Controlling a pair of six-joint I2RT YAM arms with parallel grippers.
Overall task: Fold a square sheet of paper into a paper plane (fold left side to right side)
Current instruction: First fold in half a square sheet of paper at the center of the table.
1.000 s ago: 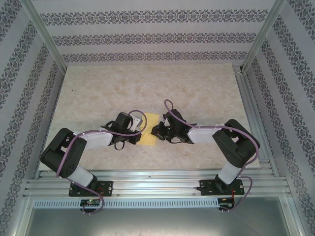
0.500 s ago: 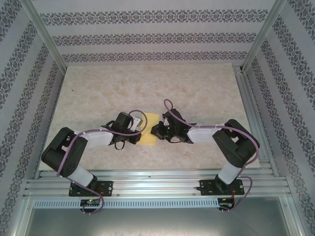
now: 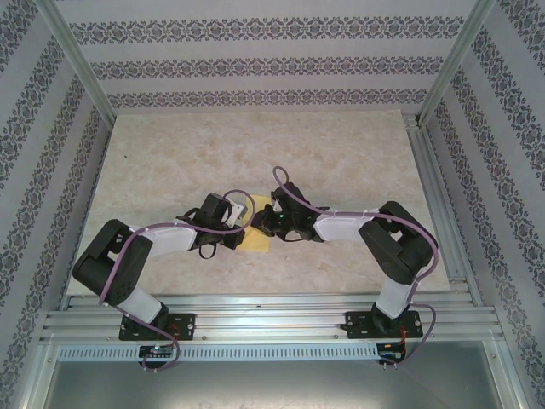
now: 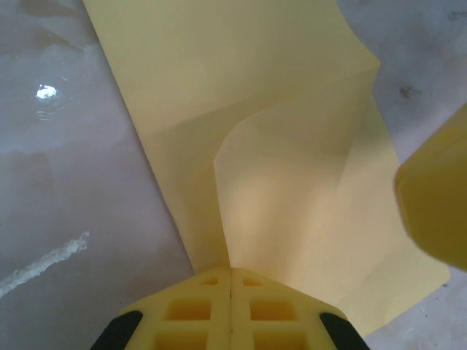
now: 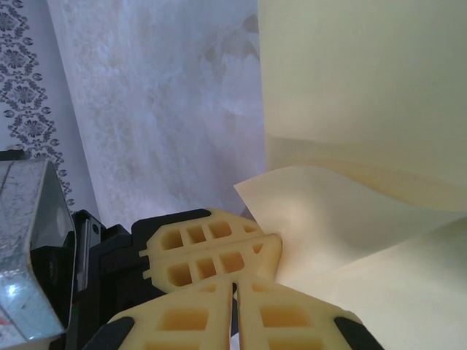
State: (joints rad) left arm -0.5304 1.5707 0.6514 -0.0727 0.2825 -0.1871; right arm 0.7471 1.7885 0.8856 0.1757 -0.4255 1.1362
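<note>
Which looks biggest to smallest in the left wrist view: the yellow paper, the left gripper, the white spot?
1. yellow paper
2. left gripper, though nearness to the camera enlarges it
3. white spot

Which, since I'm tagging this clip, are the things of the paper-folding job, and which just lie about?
Job: yellow paper; left gripper, pinching it; right gripper.
Lying about: white smear and dark speck on the table.
</note>
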